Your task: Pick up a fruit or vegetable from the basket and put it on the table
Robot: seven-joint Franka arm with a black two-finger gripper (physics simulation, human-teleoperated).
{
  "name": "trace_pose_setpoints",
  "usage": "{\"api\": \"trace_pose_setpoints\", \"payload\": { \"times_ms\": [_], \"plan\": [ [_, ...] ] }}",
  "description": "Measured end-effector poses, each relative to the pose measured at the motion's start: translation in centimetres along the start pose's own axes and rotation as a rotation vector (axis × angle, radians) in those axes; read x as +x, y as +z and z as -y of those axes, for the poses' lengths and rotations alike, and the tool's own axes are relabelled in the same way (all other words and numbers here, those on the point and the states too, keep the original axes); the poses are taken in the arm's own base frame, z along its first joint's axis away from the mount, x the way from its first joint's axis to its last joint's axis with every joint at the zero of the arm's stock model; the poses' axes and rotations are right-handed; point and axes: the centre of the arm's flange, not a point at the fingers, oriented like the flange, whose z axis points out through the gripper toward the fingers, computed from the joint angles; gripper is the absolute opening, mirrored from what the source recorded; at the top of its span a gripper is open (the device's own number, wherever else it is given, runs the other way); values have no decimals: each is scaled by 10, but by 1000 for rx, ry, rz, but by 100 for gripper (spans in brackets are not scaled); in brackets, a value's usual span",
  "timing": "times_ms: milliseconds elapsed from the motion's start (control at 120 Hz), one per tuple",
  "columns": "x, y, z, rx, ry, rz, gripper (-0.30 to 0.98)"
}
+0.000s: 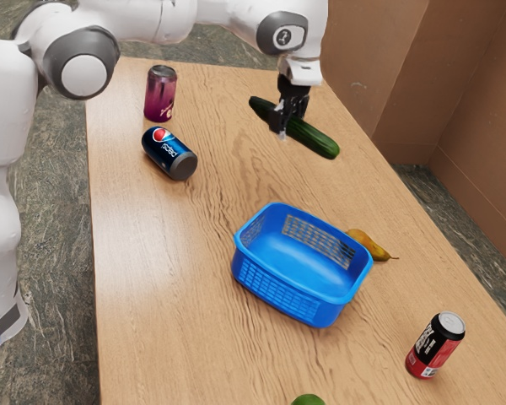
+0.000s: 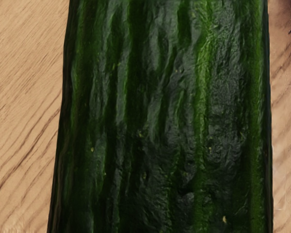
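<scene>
Gripping the cucumber [image 1: 317, 140] around its middle, the black two-finger gripper [image 1: 280, 128] appears to hold it just above the table [image 1: 194, 287], its length running from ten o'clock to four o'clock. Step in hand, as judged: placement, the pick being done; the next move calls for lowering the cucumber level onto bare wood, then parting the fingers. From the gripper, between eight and nine o'clock: a blue Pepsi can [image 1: 167, 153] on its side, "pepsi" legible beside the round emblem. Just past nine o'clock: an upright magenta can [image 1: 160, 94], pale lettering illegible. At six o'clock: the blue basket [image 1: 274, 284]. From the basket, between two and three o'clock: a pear [image 1: 374, 246]; at four o'clock: an upright red-and-black can [image 1: 435, 345], its white lettering not securely readable; at six o'clock: a green item [image 1: 308, 400], kind uncertain.
</scene>
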Motion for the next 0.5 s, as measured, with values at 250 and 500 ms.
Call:
{"api": "trace_pose_setpoints", "payload": {
  "times_ms": [250, 500],
  "plan": [
    [-29, 84, 56, -93, 51, -43, 23],
    [51, -36, -24, 133, 248, -59, 61]
  ]
}}
